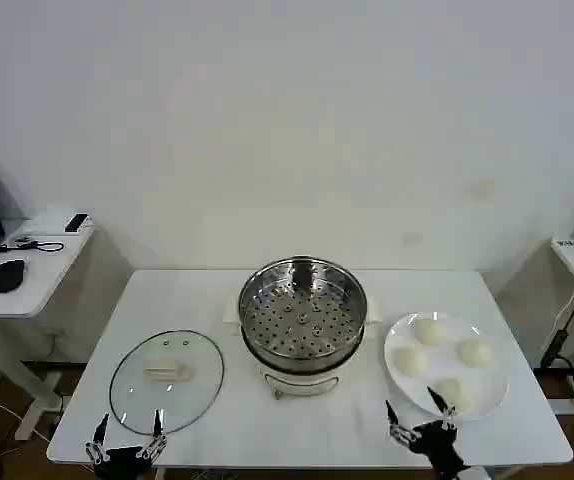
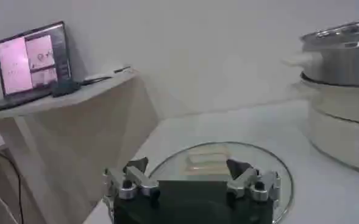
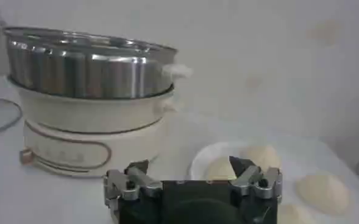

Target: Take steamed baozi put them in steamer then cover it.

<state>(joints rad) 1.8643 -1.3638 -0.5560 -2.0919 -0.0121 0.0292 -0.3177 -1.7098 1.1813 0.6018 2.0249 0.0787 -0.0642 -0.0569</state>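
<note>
Near the head view's lower edge, the right gripper hangs released just before the plate of baozi; left gripper gapes beside the cover. Right wrist view: baozi straight ahead, steamer off to one side.

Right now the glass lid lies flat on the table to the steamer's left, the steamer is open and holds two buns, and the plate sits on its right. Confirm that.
Not quite: the steamer holds no buns. The head view shows its perforated tray bare, and all four baozi are on the plate. The lid does lie flat on the left, the plate on the right.
</note>
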